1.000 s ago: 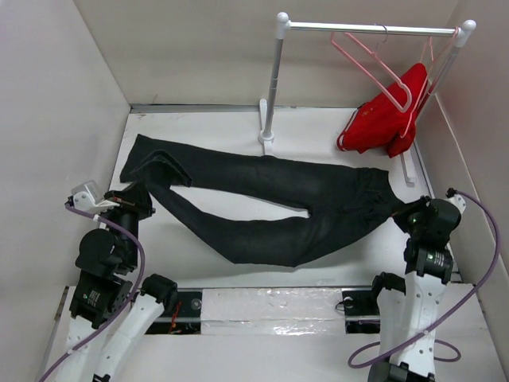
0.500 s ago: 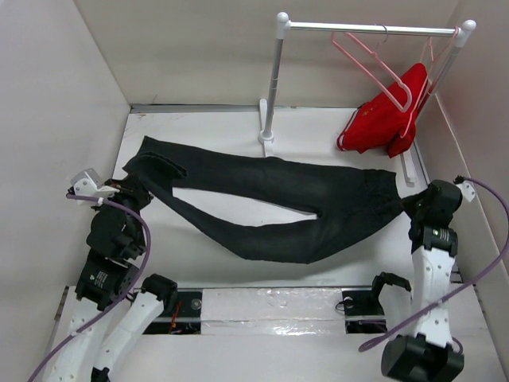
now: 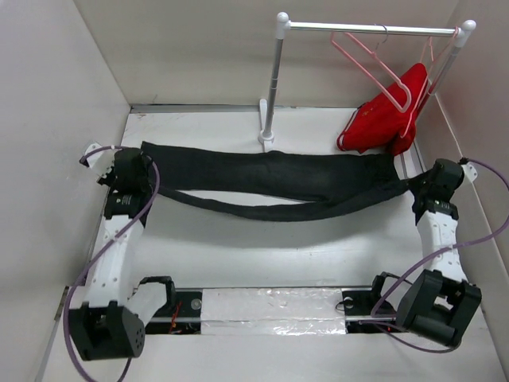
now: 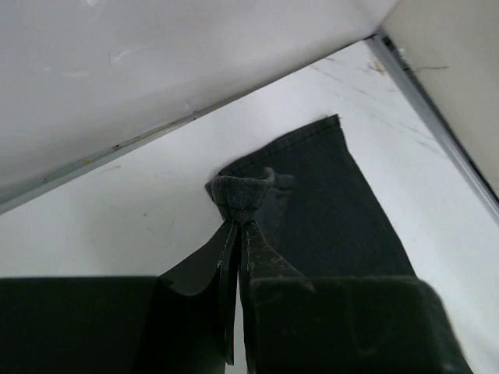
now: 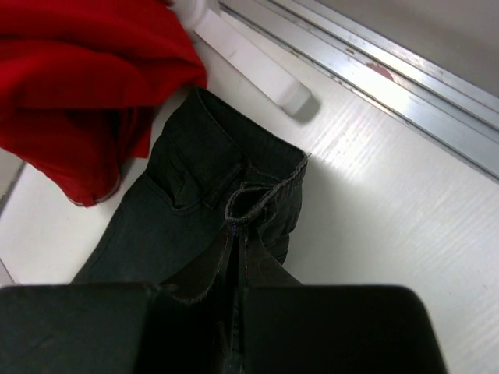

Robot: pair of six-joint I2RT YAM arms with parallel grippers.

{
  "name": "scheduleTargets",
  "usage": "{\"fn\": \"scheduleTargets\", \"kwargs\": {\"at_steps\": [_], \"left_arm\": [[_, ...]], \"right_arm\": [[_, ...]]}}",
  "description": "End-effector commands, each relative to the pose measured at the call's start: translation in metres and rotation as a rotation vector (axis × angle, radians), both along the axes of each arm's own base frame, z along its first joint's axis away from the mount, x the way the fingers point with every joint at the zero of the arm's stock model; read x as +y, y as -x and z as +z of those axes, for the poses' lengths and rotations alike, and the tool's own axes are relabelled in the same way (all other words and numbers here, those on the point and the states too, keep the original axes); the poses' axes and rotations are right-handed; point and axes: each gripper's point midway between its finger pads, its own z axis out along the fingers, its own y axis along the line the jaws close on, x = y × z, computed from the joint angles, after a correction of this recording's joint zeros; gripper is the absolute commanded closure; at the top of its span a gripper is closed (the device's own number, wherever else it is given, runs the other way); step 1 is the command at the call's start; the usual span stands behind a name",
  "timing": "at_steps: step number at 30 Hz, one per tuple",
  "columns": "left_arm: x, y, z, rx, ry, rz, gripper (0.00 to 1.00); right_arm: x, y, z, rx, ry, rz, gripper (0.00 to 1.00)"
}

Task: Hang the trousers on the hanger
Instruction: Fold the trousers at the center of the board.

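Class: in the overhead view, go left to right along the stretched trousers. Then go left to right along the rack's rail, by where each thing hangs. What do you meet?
Trouser level: left gripper → trousers → right gripper. Rail: left post → empty pink hanger → red garment → right post.

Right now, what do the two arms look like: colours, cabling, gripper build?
Both alike: the left arm and right arm have white link shells with black joint housings. A purple cable loops along each. The left gripper and right gripper each have a black body and thin flat dark fingers. No markings legible.
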Motion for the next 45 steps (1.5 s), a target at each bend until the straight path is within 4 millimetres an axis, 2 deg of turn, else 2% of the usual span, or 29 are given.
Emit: {"fn": "scheduleTargets", "kwargs": {"at_steps": [1, 2, 4, 6, 7, 8, 10, 12, 13, 14, 15, 16, 18, 20, 21, 22, 23, 25, 27, 28, 29, 32, 35, 37, 39, 42, 43, 45], "left_arm": [[0.017, -0.023, 0.022, -0.095, 0.047, 0.072, 1.0], [0.019, -0.027, 0.022, -0.094, 0.043, 0.08, 1.0], [0.027, -0.036, 0.02, -0.088, 0.02, 0.106, 1.0], [0.034, -0.042, 0.017, -0.061, 0.009, 0.13, 1.0], [0.037, -0.048, 0.011, -0.028, 0.002, 0.143, 1.0], [0.039, -0.052, 0.009, -0.013, -0.01, 0.151, 1.0], [0.042, -0.063, -0.001, 0.026, -0.025, 0.156, 1.0], [0.044, -0.072, -0.007, 0.05, -0.029, 0.157, 1.0], [0.045, -0.078, -0.016, 0.079, -0.029, 0.158, 1.0], [0.045, -0.084, -0.012, 0.068, -0.029, 0.158, 1.0], [0.045, -0.088, -0.011, 0.065, -0.029, 0.156, 1.0], [0.046, -0.095, -0.014, 0.069, -0.031, 0.154, 1.0], [0.047, -0.106, -0.008, 0.061, -0.038, 0.145, 1.0], [0.049, -0.12, -0.014, 0.081, -0.044, 0.141, 1.0], [0.05, -0.124, -0.016, 0.098, -0.054, 0.142, 1.0], [0.052, -0.129, -0.026, 0.129, -0.06, 0.146, 1.0], [0.053, -0.136, -0.022, 0.121, -0.069, 0.145, 1.0], [0.056, -0.147, -0.03, 0.152, -0.096, 0.129, 1.0], [0.055, -0.159, -0.029, 0.153, -0.103, 0.111, 1.0], [0.056, -0.165, -0.041, 0.185, -0.108, 0.1, 1.0], [0.055, -0.173, -0.041, 0.185, -0.109, 0.088, 1.0], [0.053, -0.189, -0.059, 0.227, -0.098, 0.058, 0.99], [0.051, -0.198, -0.053, 0.187, -0.095, 0.038, 0.99], [0.048, -0.21, -0.043, 0.116, -0.094, 0.016, 0.99], [0.043, -0.217, -0.041, 0.102, -0.096, -0.002, 0.98], [0.039, -0.226, -0.04, 0.087, -0.105, -0.012, 0.98], [0.033, -0.229, -0.041, 0.086, -0.106, -0.026, 0.98], [0.032, -0.234, -0.043, 0.09, -0.106, -0.037, 1.0]], "right_arm": [[-0.016, -0.035, 0.054, -0.189, 0.051, 0.012, 1.0], [-0.017, -0.041, 0.044, -0.164, 0.03, 0.019, 1.0], [-0.017, -0.054, 0.051, -0.19, 0.029, 0.046, 1.0], [-0.016, -0.066, 0.041, -0.168, 0.012, 0.057, 1.0], [-0.019, -0.071, 0.048, -0.172, 0.018, 0.052, 1.0], [-0.018, -0.076, 0.04, -0.149, 0.009, 0.058, 1.0], [-0.018, -0.086, 0.053, -0.189, 0.03, 0.063, 1.0], [-0.018, -0.1, 0.038, -0.166, 0.012, 0.072, 1.0], [-0.018, -0.104, 0.035, -0.164, 0.003, 0.078, 1.0], [-0.018, -0.111, 0.041, -0.175, 0.001, 0.091, 1.0], [-0.014, -0.117, 0.039, -0.17, -0.006, 0.108, 1.0], [-0.016, -0.123, 0.027, -0.145, -0.018, 0.109, 1.0], [-0.017, -0.134, 0.027, -0.152, -0.026, 0.119, 1.0], [-0.015, -0.143, 0.014, -0.132, -0.043, 0.13, 1.0], [-0.015, -0.149, 0.016, -0.146, -0.043, 0.14, 1.0], [-0.014, -0.152, 0.014, -0.147, -0.049, 0.148, 1.0], [-0.011, -0.156, 0.006, -0.141, -0.071, 0.166, 1.0], [-0.011, -0.163, 0.006, -0.161, -0.076, 0.176, 1.0], [-0.006, -0.17, -0.002, -0.153, -0.092, 0.195, 0.99], [-0.006, -0.172, -0.002, -0.154, -0.093, 0.198, 0.97], [-0.006, -0.174, -0.005, -0.151, -0.096, 0.2, 0.95], [0.005, -0.182, -0.013, -0.165, -0.114, 0.252, 0.79], [0.009, -0.186, -0.013, -0.184, -0.131, 0.271, 0.74], [0.011, -0.186, -0.008, -0.201, -0.129, 0.286, 0.6], [0.019, -0.184, -0.006, -0.205, -0.134, 0.301, 0.45], [0.027, -0.17, 0.009, -0.25, -0.133, 0.317, 0.37], [0.028, -0.166, -0.001, -0.237, -0.14, 0.315, 0.36], [0.033, -0.155, 0.011, -0.275, -0.124, 0.32, 0.34]]}}
